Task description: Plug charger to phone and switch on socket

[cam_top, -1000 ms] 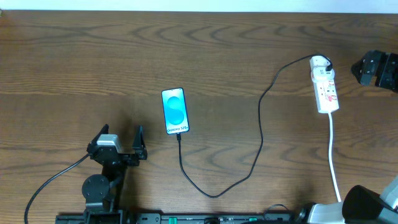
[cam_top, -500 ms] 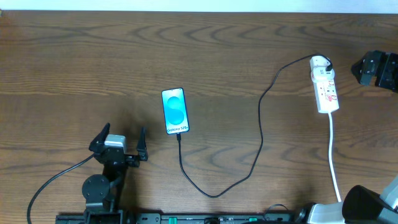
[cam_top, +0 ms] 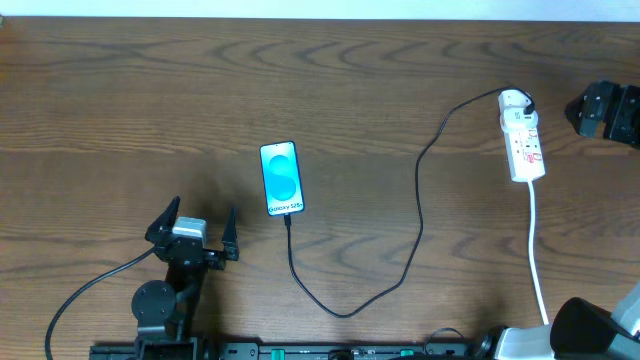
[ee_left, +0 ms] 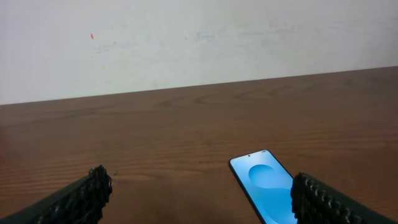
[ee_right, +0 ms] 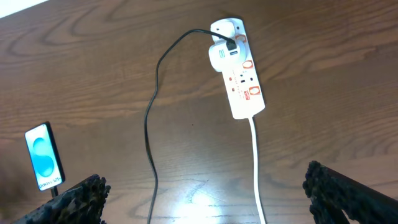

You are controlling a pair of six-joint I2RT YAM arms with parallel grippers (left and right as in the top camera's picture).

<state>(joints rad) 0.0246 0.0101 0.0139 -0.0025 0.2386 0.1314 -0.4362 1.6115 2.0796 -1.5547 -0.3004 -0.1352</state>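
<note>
Socket [cam_top: 522, 145] lies lengthwise, far-to-near. Right gripper [ee_right: 208, 198] is near its right side, jaws apart. Left gripper [cam_top: 197, 226] is well left, also apart.

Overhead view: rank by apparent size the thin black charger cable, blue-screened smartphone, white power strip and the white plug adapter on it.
1. The black charger cable, longest by far.
2. The smartphone and power strip: too alike to rank.
3. The plug adapter, smallest.

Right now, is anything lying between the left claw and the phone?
Nothing visible does. Only bare wooden table lies between the open left gripper and the phone; the black charger cable trails from the phone's near edge, off that line.
</note>
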